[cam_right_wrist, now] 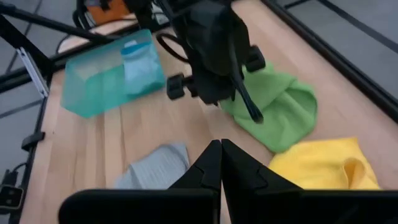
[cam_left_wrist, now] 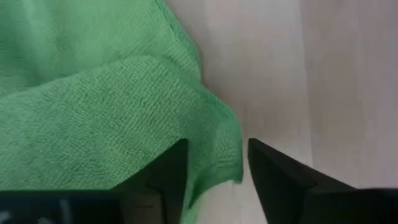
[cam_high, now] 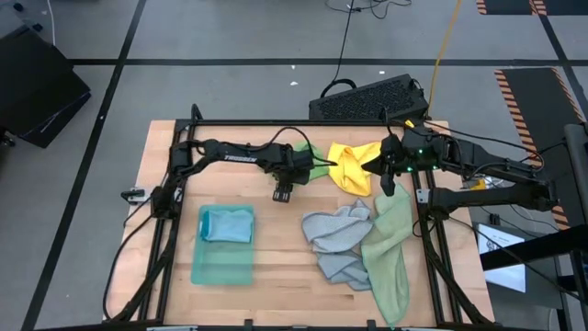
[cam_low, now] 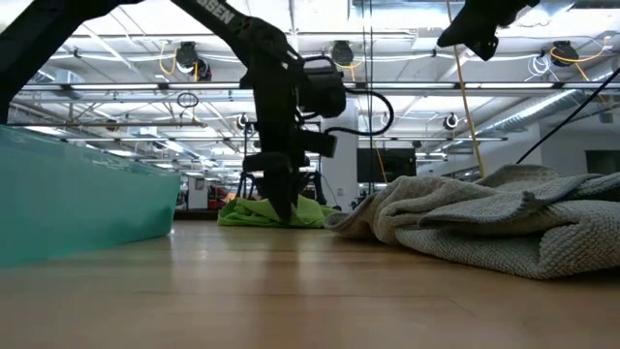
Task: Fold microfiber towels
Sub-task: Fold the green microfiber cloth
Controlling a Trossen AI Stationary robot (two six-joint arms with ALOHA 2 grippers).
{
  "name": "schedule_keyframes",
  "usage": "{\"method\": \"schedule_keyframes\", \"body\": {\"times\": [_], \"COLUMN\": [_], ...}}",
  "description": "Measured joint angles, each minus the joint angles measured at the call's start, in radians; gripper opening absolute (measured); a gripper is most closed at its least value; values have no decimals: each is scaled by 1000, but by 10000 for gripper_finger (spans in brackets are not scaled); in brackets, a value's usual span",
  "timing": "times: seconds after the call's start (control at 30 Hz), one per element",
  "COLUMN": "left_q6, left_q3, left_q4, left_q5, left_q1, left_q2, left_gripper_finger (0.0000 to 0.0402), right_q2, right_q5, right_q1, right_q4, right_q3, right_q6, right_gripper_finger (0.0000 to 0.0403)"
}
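Note:
A bright green towel (cam_left_wrist: 93,93) lies crumpled on the table at the far middle (cam_high: 319,167), next to a yellow towel (cam_high: 354,167). My left gripper (cam_left_wrist: 217,149) points down at it, open, with the green towel's corner between the fingers. Nearer, a grey towel (cam_high: 335,237) and a pale sage towel (cam_high: 390,253) lie in a heap. A folded light blue towel (cam_high: 227,223) rests in a teal bin (cam_high: 220,267). My right gripper (cam_right_wrist: 221,155) hangs shut above the table near the yellow towel, holding nothing. My left gripper has a finger on either side of the green towel's corner (cam_left_wrist: 227,155), coming from above and pointing down. One finger (cam_left_wrist: 171,177) overlaps the cloth's edge, but I cannot tell whether it touches. The towel lies on the table, slack.
The teal bin stands at the near left of the table. A black frame (cam_high: 276,124) runs along the table's edges. Bare wood (cam_high: 276,276) shows between the bin and the grey towel. A black box (cam_high: 372,99) sits beyond the far edge.

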Motion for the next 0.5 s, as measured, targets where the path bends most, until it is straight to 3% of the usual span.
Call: {"method": "schedule_keyframes", "body": {"times": [0.23, 0.5], "left_q6": [-45, -301], "left_q3": [0, 1], "left_q4": [23, 85], "left_q5": [-14, -47], "left_q1": [3, -32], "left_q2": [-12, -147], "left_gripper_finger": [14, 6], "right_q2": [0, 0], "right_q5": [0, 0], "right_q1": [0, 0], "right_q4": [48, 55], "right_q3": [0, 0], "right_q6": [43, 83], "right_gripper_finger": [0, 0]}}
